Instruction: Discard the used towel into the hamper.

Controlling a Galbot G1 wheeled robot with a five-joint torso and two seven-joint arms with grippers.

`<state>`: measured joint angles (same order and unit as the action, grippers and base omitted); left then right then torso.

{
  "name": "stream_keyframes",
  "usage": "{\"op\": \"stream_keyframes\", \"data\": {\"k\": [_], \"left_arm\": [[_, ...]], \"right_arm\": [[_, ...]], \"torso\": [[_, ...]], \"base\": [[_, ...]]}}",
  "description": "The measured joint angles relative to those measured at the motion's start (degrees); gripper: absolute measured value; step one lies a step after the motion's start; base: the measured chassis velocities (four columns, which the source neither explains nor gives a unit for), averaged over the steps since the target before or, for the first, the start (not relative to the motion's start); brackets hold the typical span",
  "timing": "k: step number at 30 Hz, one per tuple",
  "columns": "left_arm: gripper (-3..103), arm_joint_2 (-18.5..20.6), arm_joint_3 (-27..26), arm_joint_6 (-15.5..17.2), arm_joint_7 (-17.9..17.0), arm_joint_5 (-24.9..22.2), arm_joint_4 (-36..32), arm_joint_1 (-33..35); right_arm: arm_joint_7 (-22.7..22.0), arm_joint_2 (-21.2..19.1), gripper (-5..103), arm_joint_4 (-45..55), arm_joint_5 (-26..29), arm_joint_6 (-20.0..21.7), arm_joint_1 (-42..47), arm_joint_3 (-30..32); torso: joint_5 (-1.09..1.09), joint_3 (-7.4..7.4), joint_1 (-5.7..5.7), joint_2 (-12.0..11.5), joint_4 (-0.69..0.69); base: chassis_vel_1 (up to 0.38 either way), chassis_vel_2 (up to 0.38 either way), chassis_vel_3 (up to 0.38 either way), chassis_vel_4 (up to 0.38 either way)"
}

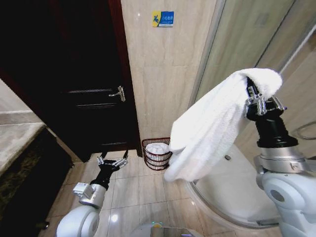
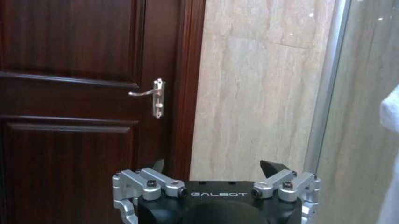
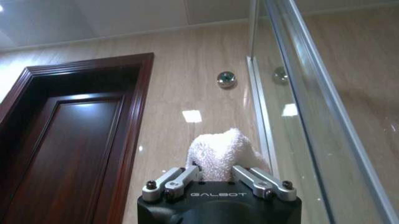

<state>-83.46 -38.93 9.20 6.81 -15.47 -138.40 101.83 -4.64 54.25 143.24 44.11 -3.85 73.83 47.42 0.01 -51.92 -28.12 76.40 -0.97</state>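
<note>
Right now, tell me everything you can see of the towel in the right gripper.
The towel is white, thick terry cloth. The right gripper, raised high beside the glass shower wall, is shut on its upper end; a tuft pokes out between the fingers in the right wrist view. From there it hangs down and to the left in one long loose fold, its lower end free in the air, above and to the right of the hamper on the floor. Nothing else touches it.

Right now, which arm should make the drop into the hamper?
Right. The right hand is shut on the white towel, held high and hanging above the floor. The hamper sits by the wall ahead. The left hand is low, open and empty.
</note>
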Motion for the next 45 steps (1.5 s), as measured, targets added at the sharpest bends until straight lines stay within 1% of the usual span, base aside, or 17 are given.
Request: {"op": "stream_keyframes", "data": {"k": [6,10,12,15,16,18,22,24,27,28,29,31,34,36,39,42,45], "left_arm": [[100,0.0,0.0,0.0,0.0,0.0,0.0,0.0],[100,0.01,0.0,0.0,0.0,0.0,0.0,0.0],[100,0.01,0.0,0.0,0.0,0.0,0.0,0.0],[100,0.01,0.0,0.0,0.0,0.0,0.0,0.0],[100,0.01,0.0,0.0,0.0,0.0,0.0,0.0],[100,0.01,0.0,0.0,0.0,0.0,0.0,0.0],[100,0.01,0.0,0.0,0.0,0.0,0.0,0.0],[100,0.02,-0.01,0.0,-0.01,0.0,0.0,0.0],[100,0.04,-0.02,0.0,-0.01,0.0,0.0,0.0],[100,0.05,-0.03,0.0,-0.01,0.0,0.0,0.0],[100,0.05,-0.03,0.0,-0.01,0.0,0.0,0.0],[100,0.05,-0.03,0.0,-0.01,0.0,0.0,0.01],[100,0.03,-0.03,0.0,-0.02,0.0,0.0,0.0],[100,0.0,-0.01,0.0,-0.01,0.0,0.0,0.0],[100,-0.01,0.01,0.0,0.0,0.0,0.0,-0.01],[100,-0.02,0.01,0.0,0.0,0.0,0.0,0.0],[100,0.0,0.01,0.0,0.0,0.0,0.0,0.0]], "right_arm": [[0.03,0.09,11,-0.01,0.01,-0.04,0.24,0.05],[0.05,0.11,11,0.0,0.01,-0.13,0.29,0.12],[0.06,0.11,11,-0.01,0.03,-0.14,0.35,0.12],[0.07,0.12,11,0.0,0.04,-0.2,0.38,0.1],[0.07,0.14,11,-0.01,0.04,-0.21,0.39,0.06],[0.08,0.17,11,-0.01,0.05,-0.21,0.41,0.02],[0.13,0.17,11,-0.01,0.19,-0.34,0.42,-0.02],[-0.01,0.13,11,0.0,0.44,-0.5,0.42,-0.09],[0.06,0.15,11,0.02,0.44,-0.7,0.54,-0.08],[0.1,0.21,11,0.02,0.39,-0.7,0.6,-0.09],[0.1,0.21,11,0.02,0.39,-0.7,0.6,-0.09],[0.11,0.31,11,0.02,0.28,-0.8,0.61,-0.06],[0.24,0.33,11,0.02,0.19,-0.93,0.65,-0.04],[0.26,0.34,11,0.01,0.17,-0.95,0.68,-0.03],[0.43,0.37,11,0.0,0.15,-1.08,0.69,-0.01],[0.61,0.42,11,0.0,0.11,-1.15,0.69,0.0],[0.91,0.51,11,-0.01,0.03,-1.19,0.73,-0.01]], "torso": [[0.02,-0.01,-0.01,-0.01,-0.03],[-0.06,0.01,0.0,-0.01,0.0],[0.04,0.0,0.0,-0.01,0.0],[-0.05,0.0,0.0,-0.01,-0.01],[0.04,0.0,0.0,-0.01,-0.01],[-0.04,0.0,0.0,-0.01,-0.02],[0.02,0.0,0.01,-0.01,-0.01],[-0.12,0.0,-0.02,-0.01,-0.02],[0.01,0.02,0.03,0.0,0.0],[-0.1,0.0,-0.01,-0.01,-0.03],[-0.1,0.0,-0.01,-0.01,-0.03],[0.03,0.02,0.02,0.01,-0.02],[-0.06,0.0,-0.01,-0.01,-0.03],[0.03,0.0,-0.01,-0.01,-0.02],[0.02,-0.01,-0.02,-0.01,0.04],[0.05,0.0,-0.01,-0.01,0.04],[-0.05,0.0,0.01,-0.01,-0.03]], "base": [[0.128,0.12,-0.118,-0.117],[0.18,0.191,-0.183,-0.202],[0.256,0.238,-0.247,-0.239],[0.272,0.237,-0.251,-0.237],[0.278,0.274,-0.258,-0.29],[0.278,0.288,-0.271,-0.29],[0.317,0.32,-0.323,-0.318],[0.324,0.335,-0.308,-0.336],[0.302,0.318,-0.293,-0.291],[0.199,0.147,-0.249,-0.209],[0.199,0.147,-0.249,-0.209],[0.154,0.015,-0.021,-0.111],[0.032,0.011,0.022,-0.063],[-0.039,0.009,0.072,0.017],[-0.106,-0.079,0.058,0.052],[-0.034,-0.032,0.013,0.024],[0.0,0.0,0.0,0.0]]}}
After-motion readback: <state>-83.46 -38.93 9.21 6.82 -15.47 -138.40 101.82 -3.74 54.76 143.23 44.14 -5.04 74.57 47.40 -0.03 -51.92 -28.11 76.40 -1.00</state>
